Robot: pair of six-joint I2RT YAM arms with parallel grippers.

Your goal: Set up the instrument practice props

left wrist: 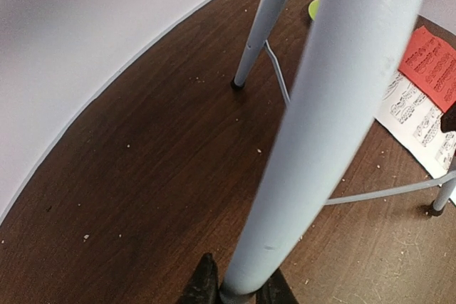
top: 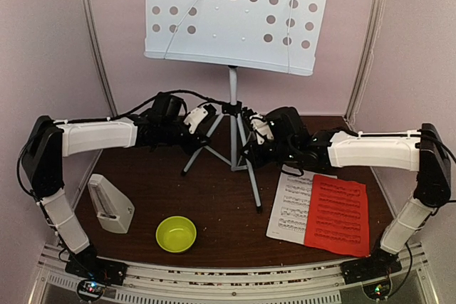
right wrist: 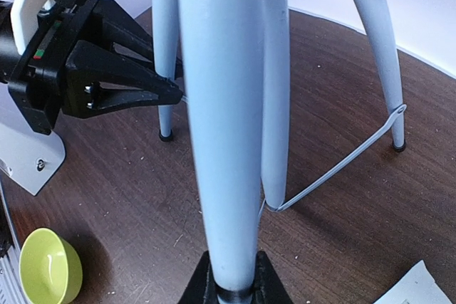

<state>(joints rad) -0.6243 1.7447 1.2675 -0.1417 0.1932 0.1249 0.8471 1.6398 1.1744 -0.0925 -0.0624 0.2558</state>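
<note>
The pale perforated music stand [top: 231, 16] stands upright at the back of the table on its tripod legs. My left gripper [top: 205, 127] is shut on the left front leg [left wrist: 335, 105], whose tube sits between the black fingers [left wrist: 201, 286]. My right gripper [top: 251, 140] is shut on the right front leg [right wrist: 224, 119], clamped between its fingers [right wrist: 201, 284]. The red sheet [top: 336, 215] lies partly over the white sheet [top: 291, 201] flat on the table at the right. The pale-grey metronome [top: 110, 204] stands at the left front.
A lime-green bowl [top: 176, 233] sits near the front edge, in the middle. The walls close in behind and beside the stand. The thin braces [right wrist: 342, 165] between the legs run close to both grippers.
</note>
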